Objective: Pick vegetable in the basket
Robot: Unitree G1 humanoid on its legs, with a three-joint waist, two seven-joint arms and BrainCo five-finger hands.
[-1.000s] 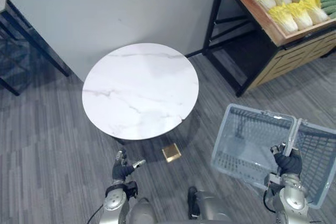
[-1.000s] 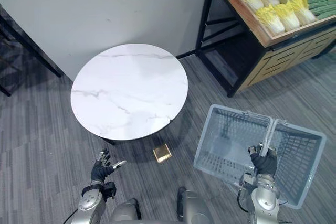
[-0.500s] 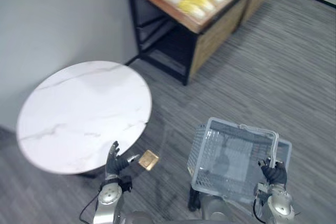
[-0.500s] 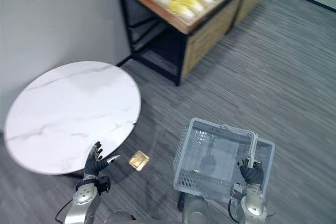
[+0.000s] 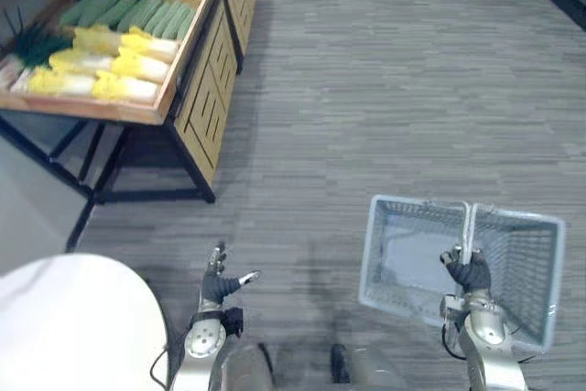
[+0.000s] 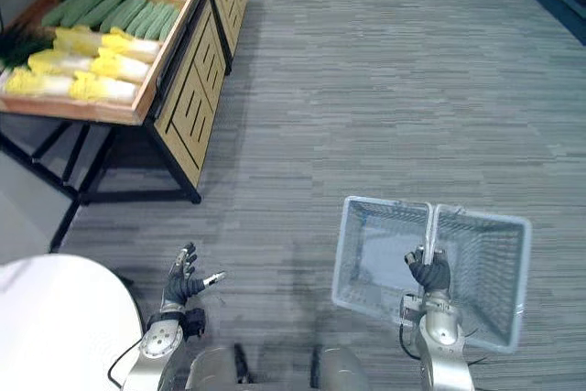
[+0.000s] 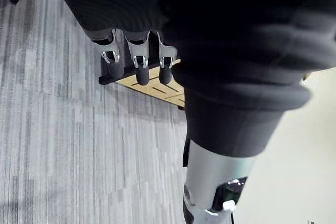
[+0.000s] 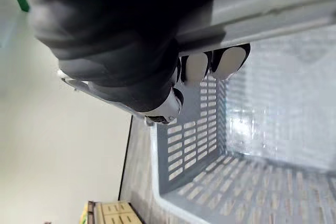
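I log: right hand [image 5: 472,273] fingers clamped round basket handle [image 5: 470,226], left hand [image 5: 220,284] fingers spread, empty; risk: swinging basket knocks the vegetable stand [image 5: 203,89].

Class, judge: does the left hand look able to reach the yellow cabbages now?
Probably not: the left hand hovers open, and a stretch of floor lies between it and the yellow cabbages.

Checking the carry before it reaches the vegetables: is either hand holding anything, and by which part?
The right hand is curled round the top handle of the grey basket. The left hand is open, holding nothing.
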